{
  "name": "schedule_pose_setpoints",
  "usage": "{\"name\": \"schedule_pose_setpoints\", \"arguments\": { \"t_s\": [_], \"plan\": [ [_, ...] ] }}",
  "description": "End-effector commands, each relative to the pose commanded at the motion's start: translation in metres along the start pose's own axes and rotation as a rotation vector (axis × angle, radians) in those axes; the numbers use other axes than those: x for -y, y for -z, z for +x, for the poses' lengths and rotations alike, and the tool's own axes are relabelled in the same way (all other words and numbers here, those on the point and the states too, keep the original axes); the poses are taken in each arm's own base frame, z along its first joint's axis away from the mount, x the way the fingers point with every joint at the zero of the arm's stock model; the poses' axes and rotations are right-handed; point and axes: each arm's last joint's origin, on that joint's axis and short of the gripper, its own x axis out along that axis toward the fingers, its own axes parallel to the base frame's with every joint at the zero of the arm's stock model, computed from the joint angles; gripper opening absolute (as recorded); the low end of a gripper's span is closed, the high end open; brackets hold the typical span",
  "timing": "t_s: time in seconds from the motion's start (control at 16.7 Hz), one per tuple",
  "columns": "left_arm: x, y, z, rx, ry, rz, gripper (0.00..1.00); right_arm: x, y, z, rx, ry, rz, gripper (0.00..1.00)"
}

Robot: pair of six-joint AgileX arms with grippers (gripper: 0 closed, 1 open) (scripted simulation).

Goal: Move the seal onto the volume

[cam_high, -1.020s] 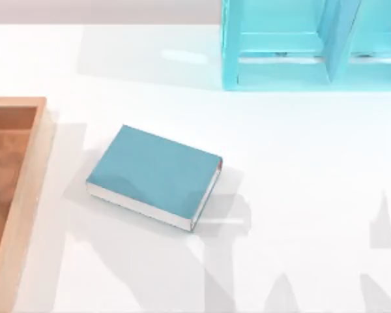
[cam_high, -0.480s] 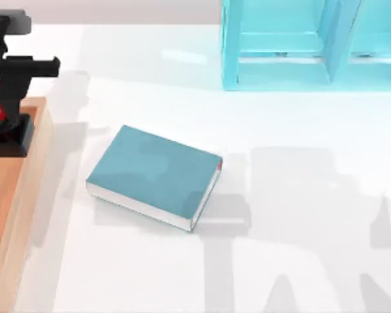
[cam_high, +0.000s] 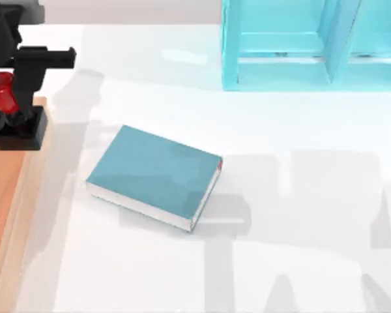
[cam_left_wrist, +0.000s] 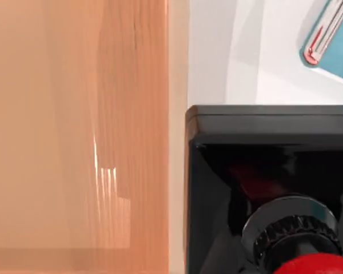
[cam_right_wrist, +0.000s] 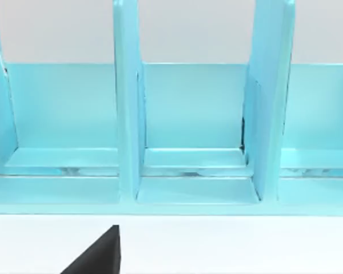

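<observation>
White tabletop (cam_high: 300,195) under even light sets the scene as we carry the seal (cam_high: 13,107) at the table's far left with our left gripper (cam_high: 10,98), its fingers clamped on the glossy red knob while the black square base hangs below. From above, the seal sits over the rim of a wooden tray (cam_high: 13,215), and we judge it lifted clear of it, though contact cannot be ruled out. The left wrist view looks down past the knob and black base (cam_left_wrist: 263,171) to the tray's wood (cam_left_wrist: 74,142), with a corner of the book (cam_left_wrist: 337,40) beyond it.

Outward from the gripper, toward the table's middle, lies the volume (cam_high: 153,173), a thick closed teal-blue book with white page edges, lying flat and angled on the table, near the seal but apart from it.

To do this step well, we would keep the base level and higher than the cover, travel across until it is over the middle of the cover, not an edge, then lower until the base sits flat before letting go.

Farther off, at the back, stands a light-cyan shelf unit (cam_high: 313,45); the right wrist view faces its compartments (cam_right_wrist: 194,131), with a dark tip of the right gripper (cam_right_wrist: 100,254) at the frame's edge, fingers' state unclear.

No brand, label or writing can be read on anything.
</observation>
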Motion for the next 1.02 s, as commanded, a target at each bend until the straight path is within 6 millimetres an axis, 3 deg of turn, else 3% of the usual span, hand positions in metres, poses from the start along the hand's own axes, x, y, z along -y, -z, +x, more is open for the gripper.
{"name": "schedule_pose_setpoints", "arguments": {
  "t_s": [0.18, 0.42, 0.54, 0.66, 1.02],
  "plan": [
    [0.037, -0.017, 0.021, -0.004, -0.001, -0.009, 0.0, 0.0, 0.0, 0.0, 0.0, 0.0, 0.0, 1.0],
    [0.114, -0.03, 0.062, -0.004, -0.001, 0.001, 0.0, 0.0, 0.0, 0.0, 0.0, 0.0, 0.0, 1.0],
    [0.143, -0.03, 0.078, 0.002, 0.002, 0.001, 0.0, 0.0, 0.0, 0.0, 0.0, 0.0, 0.0, 1.0],
    [0.153, -0.031, 0.083, 0.006, 0.003, 0.001, 0.0, 0.0, 0.0, 0.0, 0.0, 0.0, 0.0, 1.0],
    [0.152, -0.031, 0.081, 0.003, 0.003, 0.0, 0.0, 0.0, 0.0, 0.0, 0.0, 0.0, 0.0, 1.0]
  ]
}}
